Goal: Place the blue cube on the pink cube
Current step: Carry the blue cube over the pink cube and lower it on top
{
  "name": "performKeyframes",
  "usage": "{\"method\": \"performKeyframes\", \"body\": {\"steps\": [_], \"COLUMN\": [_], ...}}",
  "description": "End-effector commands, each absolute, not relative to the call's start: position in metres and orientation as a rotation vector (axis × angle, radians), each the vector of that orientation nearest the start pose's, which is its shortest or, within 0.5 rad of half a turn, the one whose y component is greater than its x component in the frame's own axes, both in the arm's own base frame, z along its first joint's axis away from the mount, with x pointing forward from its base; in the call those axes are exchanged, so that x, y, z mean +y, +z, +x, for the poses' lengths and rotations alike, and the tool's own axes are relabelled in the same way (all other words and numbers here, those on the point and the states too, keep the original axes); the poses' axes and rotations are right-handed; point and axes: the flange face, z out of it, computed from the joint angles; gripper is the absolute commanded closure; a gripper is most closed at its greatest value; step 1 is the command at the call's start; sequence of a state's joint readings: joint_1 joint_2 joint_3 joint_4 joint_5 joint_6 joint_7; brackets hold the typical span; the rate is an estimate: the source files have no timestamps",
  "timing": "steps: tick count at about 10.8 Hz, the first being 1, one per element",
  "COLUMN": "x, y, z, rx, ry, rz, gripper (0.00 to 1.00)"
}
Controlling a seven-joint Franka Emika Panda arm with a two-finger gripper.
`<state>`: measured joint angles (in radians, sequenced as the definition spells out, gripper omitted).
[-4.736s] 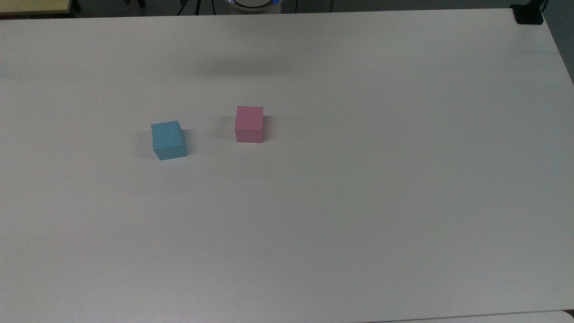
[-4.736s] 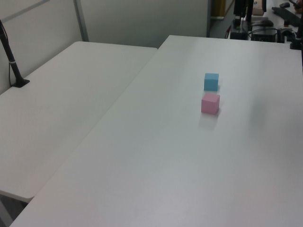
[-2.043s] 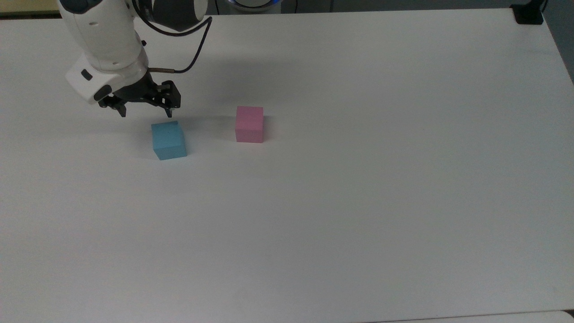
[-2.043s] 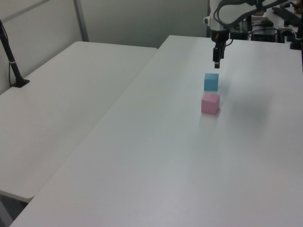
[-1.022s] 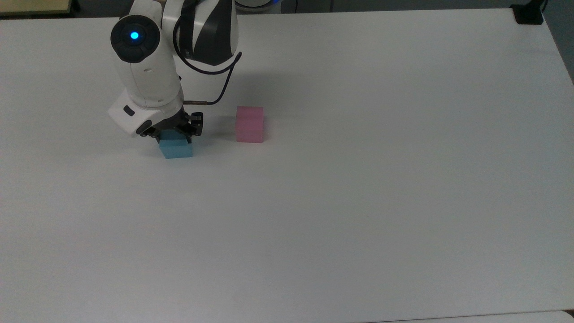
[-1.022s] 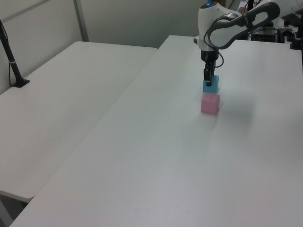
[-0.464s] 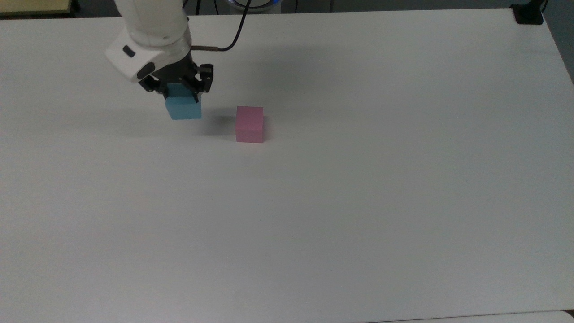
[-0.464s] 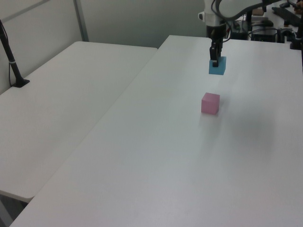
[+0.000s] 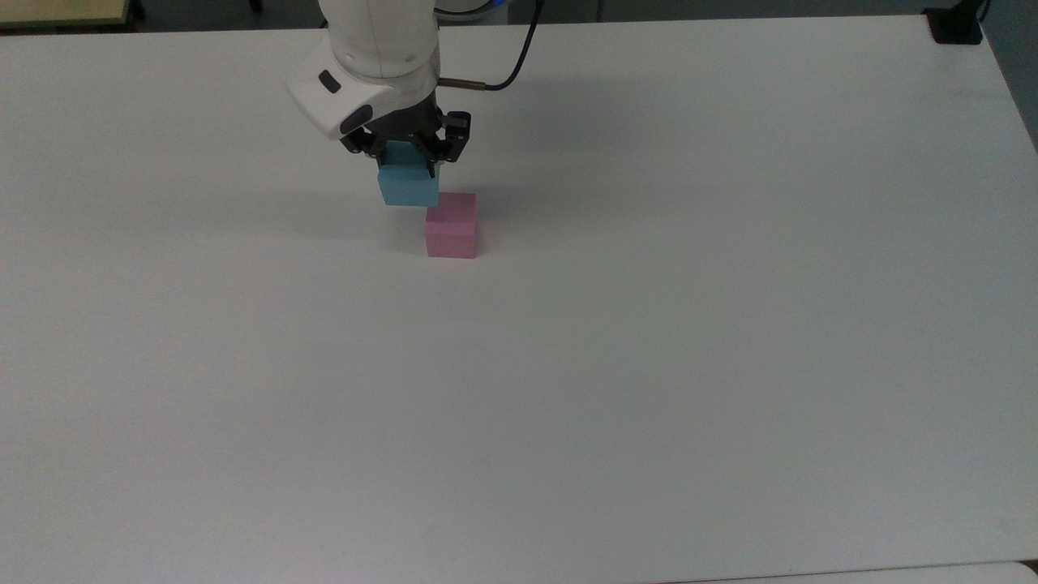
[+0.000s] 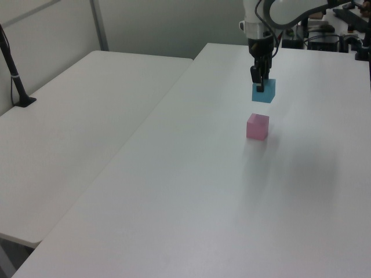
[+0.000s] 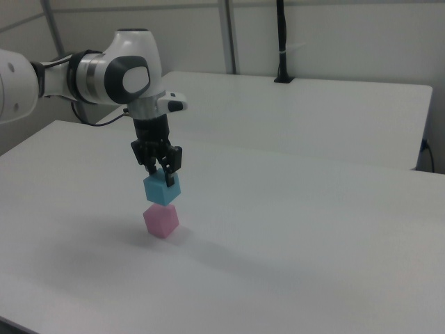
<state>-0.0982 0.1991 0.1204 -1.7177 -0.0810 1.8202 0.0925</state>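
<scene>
My gripper [image 9: 408,167] [image 10: 260,84] [image 11: 161,175] is shut on the blue cube [image 9: 409,186] [image 10: 264,91] [image 11: 162,188] and holds it in the air. The pink cube [image 9: 451,225] [image 10: 257,127] [image 11: 161,220] rests on the white table [image 9: 649,324]. In the right view the blue cube hangs just above the pink cube with a small gap. In the top view the blue cube sits up and to the left of the pink cube, overlapping its corner.
A second white table [image 10: 75,127] [image 11: 313,104] adjoins this one. A black post [image 10: 14,75] [image 11: 281,42] stands on it. A black clamp [image 9: 957,24] sits at the top view's upper right table corner. Cables and equipment [image 10: 324,37] lie behind the arm's base.
The gripper closed on the blue cube, lifted it off the table, and has carried it to the top view's right, from left of the pink cube to almost over it.
</scene>
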Motion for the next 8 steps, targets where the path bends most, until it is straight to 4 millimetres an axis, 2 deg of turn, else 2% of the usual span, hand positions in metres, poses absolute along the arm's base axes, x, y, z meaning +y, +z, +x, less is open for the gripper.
{"method": "performKeyframes", "body": {"steps": [1,4,8], "x": [0.022,0.027,0.033], "y": [0.446,0.43,0.426], "z": [0.6,0.602,0.61], "rx": [0.125,0.145,0.15], "ry": [0.18,0.13,0.066], "rz": [-3.203,-3.203,-3.201], "gripper": [0.83,0.83,0.81]}}
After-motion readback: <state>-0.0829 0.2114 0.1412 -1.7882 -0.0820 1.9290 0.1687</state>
